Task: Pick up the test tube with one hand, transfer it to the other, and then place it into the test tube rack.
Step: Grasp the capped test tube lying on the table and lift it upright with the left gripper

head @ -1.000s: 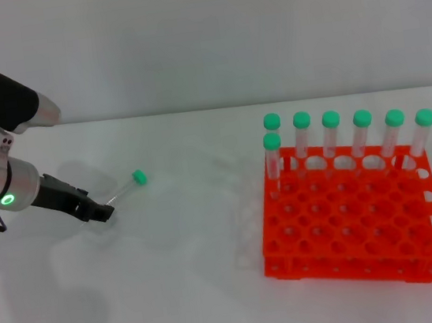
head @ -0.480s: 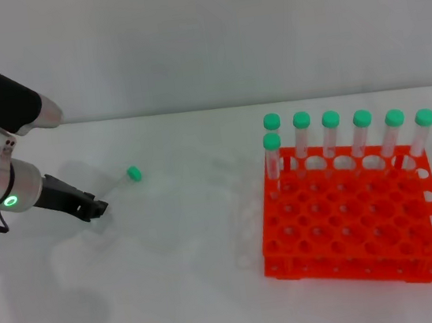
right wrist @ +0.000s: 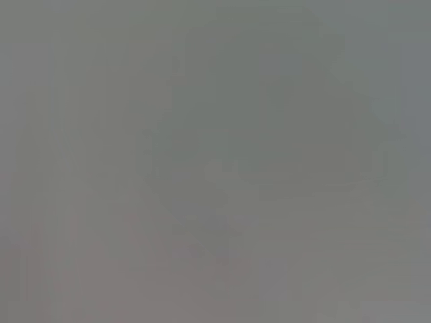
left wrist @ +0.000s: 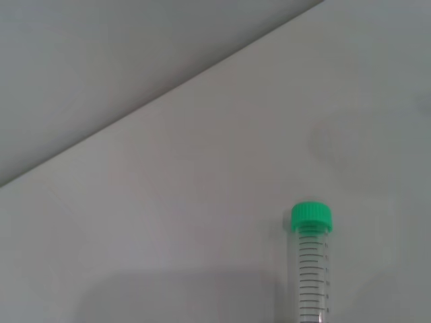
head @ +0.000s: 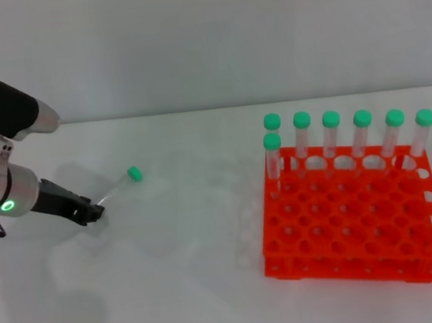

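While the left gripper [head: 91, 212] pinches the test tube [head: 116, 189] by its bottom end, the green cap [head: 133, 173] points toward the orange test tube rack [head: 351, 215]. Seven capped tubes [head: 364, 135] stand there.

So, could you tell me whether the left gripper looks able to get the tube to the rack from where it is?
Probably yes: the left gripper holds the tube by its lower end, and only bare table lies between it and the rack.

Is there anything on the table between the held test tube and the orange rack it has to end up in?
Nothing visible. The left gripper holds the test tube at the table's left; bare white table lies between it and the test tube rack. The rack's front rows are open; seven capped tubes stand at its back.
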